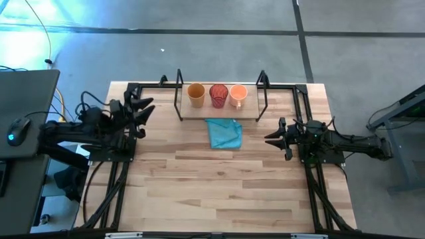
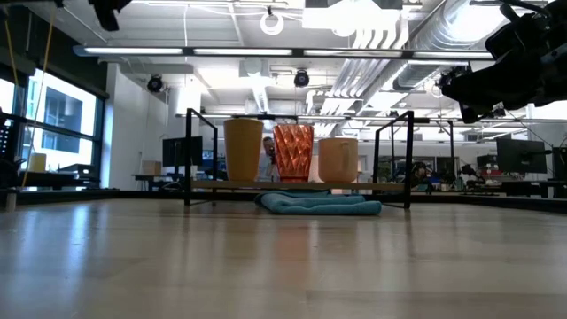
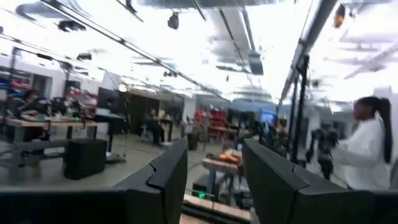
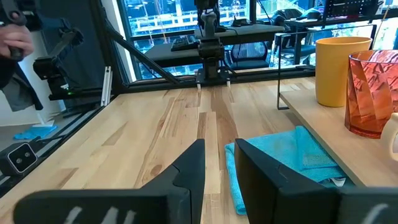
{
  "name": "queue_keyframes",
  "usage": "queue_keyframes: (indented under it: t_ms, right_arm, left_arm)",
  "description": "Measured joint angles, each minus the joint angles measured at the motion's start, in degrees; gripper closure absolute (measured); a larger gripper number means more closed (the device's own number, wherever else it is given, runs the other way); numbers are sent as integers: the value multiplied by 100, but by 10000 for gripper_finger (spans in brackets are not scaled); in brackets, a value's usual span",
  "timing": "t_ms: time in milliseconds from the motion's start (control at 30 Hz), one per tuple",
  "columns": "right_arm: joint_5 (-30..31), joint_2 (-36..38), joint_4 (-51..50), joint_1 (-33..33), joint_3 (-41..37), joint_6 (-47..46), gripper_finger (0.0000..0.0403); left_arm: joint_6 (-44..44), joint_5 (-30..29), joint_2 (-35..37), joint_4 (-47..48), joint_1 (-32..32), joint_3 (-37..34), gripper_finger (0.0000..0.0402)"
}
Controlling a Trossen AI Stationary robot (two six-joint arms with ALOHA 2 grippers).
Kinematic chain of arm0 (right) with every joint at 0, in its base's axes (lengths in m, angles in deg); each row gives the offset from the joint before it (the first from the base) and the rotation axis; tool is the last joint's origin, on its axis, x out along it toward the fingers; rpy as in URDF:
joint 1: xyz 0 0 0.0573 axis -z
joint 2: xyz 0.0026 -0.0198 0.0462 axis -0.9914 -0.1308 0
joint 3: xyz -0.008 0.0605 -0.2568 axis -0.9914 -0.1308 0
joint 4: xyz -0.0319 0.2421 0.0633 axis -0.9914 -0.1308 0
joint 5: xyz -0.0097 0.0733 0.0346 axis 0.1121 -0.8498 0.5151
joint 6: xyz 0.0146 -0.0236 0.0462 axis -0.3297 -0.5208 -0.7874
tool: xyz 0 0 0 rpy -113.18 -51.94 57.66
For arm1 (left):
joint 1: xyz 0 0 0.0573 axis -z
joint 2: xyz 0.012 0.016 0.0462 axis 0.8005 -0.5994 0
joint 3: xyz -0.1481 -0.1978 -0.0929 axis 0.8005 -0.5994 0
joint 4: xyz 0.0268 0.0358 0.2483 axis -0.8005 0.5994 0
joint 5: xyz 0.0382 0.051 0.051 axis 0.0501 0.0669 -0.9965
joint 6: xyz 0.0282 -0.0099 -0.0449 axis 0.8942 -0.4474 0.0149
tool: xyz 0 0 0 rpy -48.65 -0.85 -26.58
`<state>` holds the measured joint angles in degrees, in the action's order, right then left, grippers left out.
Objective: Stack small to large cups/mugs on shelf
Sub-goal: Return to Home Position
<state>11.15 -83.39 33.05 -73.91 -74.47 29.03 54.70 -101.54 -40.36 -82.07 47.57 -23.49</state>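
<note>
While both arms hang back at the sides of the counter (image 1: 219,192), all three cups stand upright in a row on the shelf (image 1: 251,114), which sits in the middle of the counter's far edge. The mustard-tan tumbler (image 1: 196,94) is at the robot's left end of the row, the dark red ribbed cup (image 1: 218,95) is in the middle, and the orange mug (image 1: 238,95) is at the right end. They stand close side by side between the shelf's black posts. In the low view the tumbler rises highest and the mug is lowest. A teal cloth (image 1: 224,133) lies folded on the counter just in front of the shelf.

The left hand (image 1: 146,109) hovers over the counter's left side, near the far corner and well apart from the shelf. Its fingers (image 3: 168,177) are partly open with nothing between them. Its wrist view looks out level into the room, where a person (image 3: 367,149) in white stands.

The right hand (image 1: 273,141) hovers over the counter's right side, just past the shelf's right end, and points toward the cloth. Its fingers (image 4: 186,171) are parted by a narrower gap and hold nothing.
</note>
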Motion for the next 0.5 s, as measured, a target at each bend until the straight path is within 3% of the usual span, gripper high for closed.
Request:
queue_keyframes:
  t_ms: [200, 500]
  right_arm:
    - [0, 1, 0, 0, 2, -1, 325]
    - [0, 0, 0, 0, 2, 0, 325]
  left_arm:
    - [-6, -178, 697, -345, 0, -635, 259]
    - [19, -294, 1565, -311, 0, -989, 259]
